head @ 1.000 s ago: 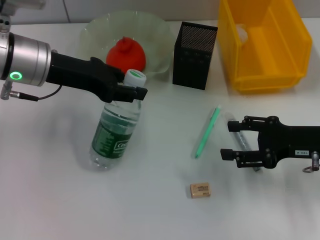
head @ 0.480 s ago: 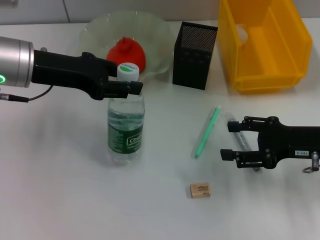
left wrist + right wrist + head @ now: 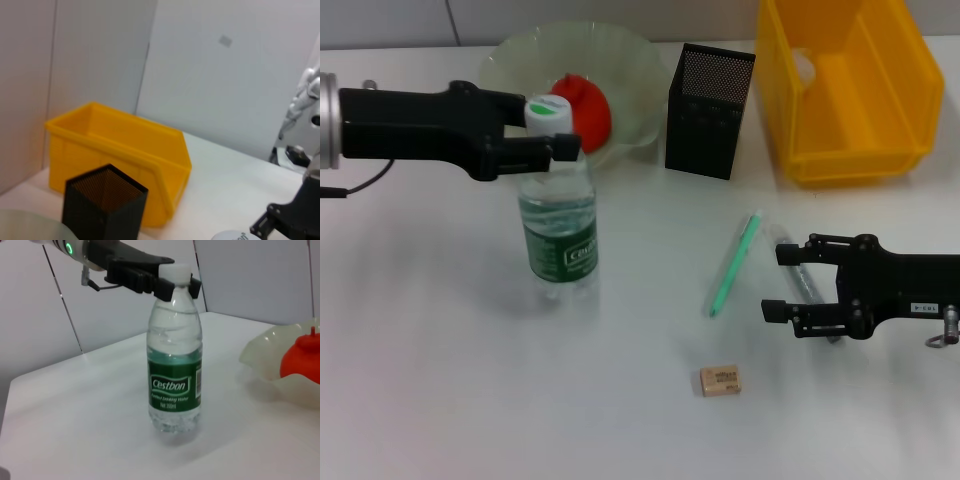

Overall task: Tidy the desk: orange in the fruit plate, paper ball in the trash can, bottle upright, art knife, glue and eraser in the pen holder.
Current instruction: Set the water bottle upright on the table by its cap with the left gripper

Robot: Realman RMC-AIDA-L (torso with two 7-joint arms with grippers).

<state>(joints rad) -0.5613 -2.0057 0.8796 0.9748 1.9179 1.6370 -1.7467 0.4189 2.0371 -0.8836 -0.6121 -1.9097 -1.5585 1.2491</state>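
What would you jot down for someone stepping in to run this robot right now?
Left gripper: shut on the bottle at its neck; the bottle is held upright just above the table.
Right gripper: open, low over a dark pen-like item beside the green pen-like tool.
Done: orange is in the fruit plate; a whitish wad, likely the paper ball, is in the trash can.
Left: set the bottle down upright and release it; eraser and the two pen-like items go into the pen holder.
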